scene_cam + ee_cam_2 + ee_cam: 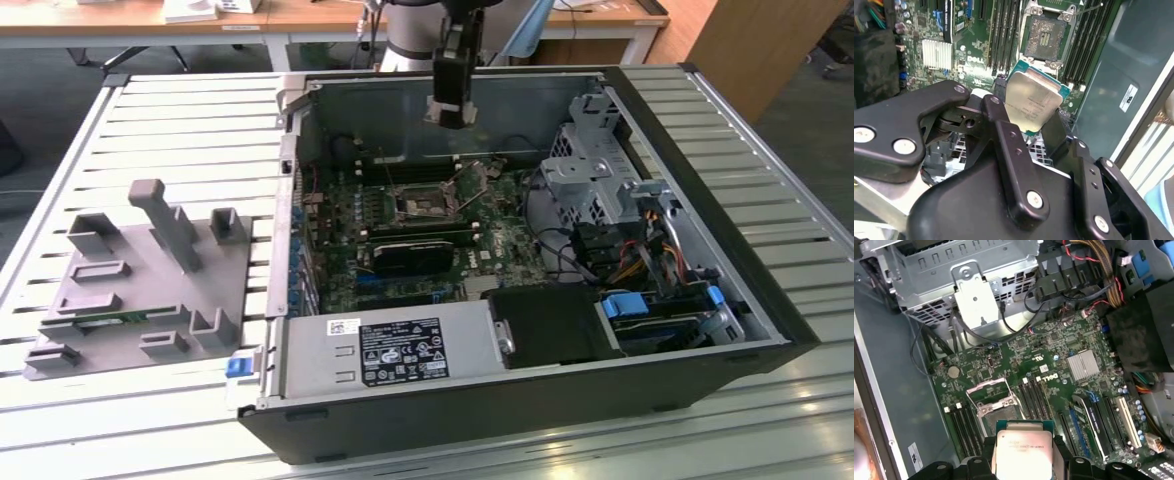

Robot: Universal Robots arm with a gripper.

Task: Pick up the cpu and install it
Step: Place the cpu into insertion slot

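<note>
Hovering over the motherboard (1054, 365) inside the open case (534, 400), the end effector (451, 112) is clamped on the cpu (1034, 102), with fingers (1004, 125) pinching opposite edges and the silver lid facing the wrist cameras. Cpu sits clear of the board in both wrist views, held in the air just short of the bare socket (1045, 36), whose metal frame is swung open; not seated. Case lies on the slatted surface (187, 120), with a grey fixture (140, 270) beside it on the exterior view's left.
</note>
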